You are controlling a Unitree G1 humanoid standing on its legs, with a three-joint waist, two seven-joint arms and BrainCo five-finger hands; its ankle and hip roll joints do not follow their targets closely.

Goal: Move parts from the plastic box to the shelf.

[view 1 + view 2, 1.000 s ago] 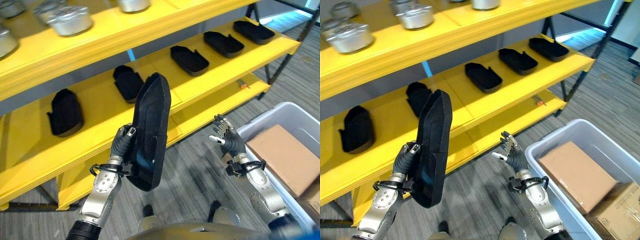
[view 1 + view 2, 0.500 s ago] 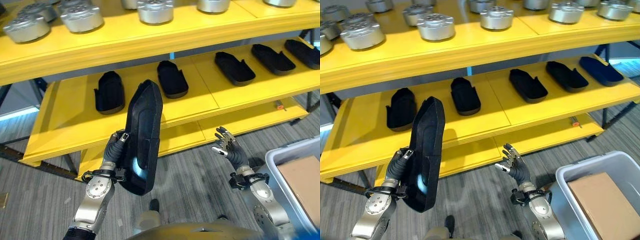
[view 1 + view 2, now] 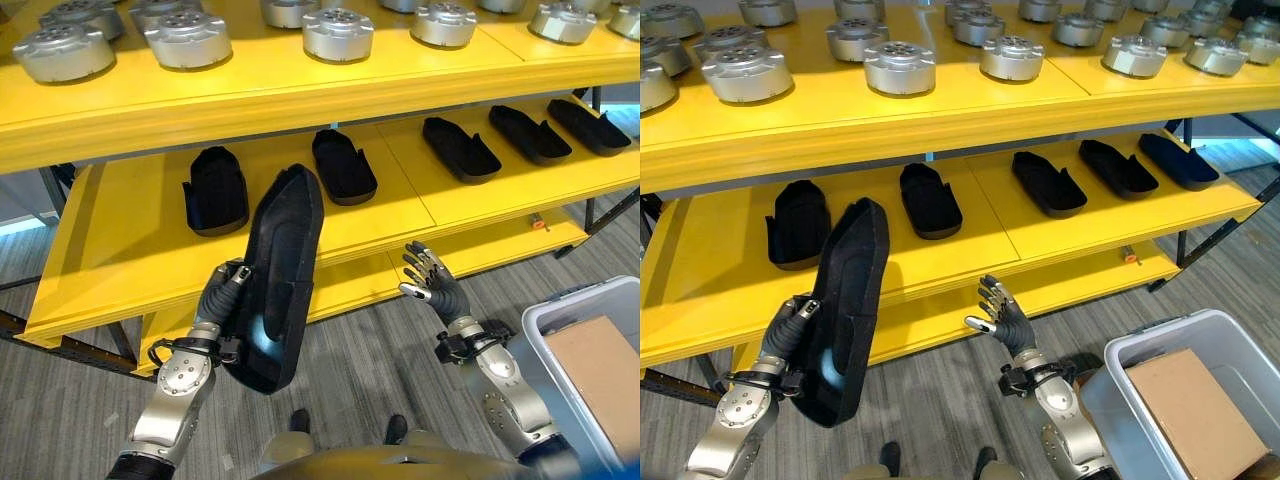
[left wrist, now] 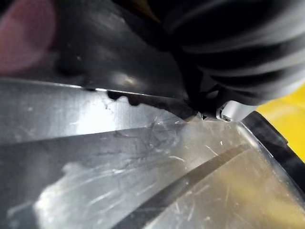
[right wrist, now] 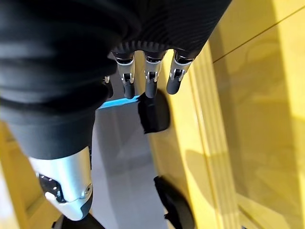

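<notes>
Got my left hand [image 3: 218, 300] clamped on the part [image 3: 275, 275], held upright to clear the shelf [image 3: 120, 270] edge; right hand [image 3: 432, 288] idle, fingers apart.

Two silver-grey metal forearms with round wrist housings showing small screws. Left hand [image 3: 222, 295] and right hand [image 3: 432, 288]: silver fingers, dark tips, black ribbed wrist covers; apparently a black strap at each wrist.

Grey striped floor [image 3: 80, 420] under bright, even light
</notes>
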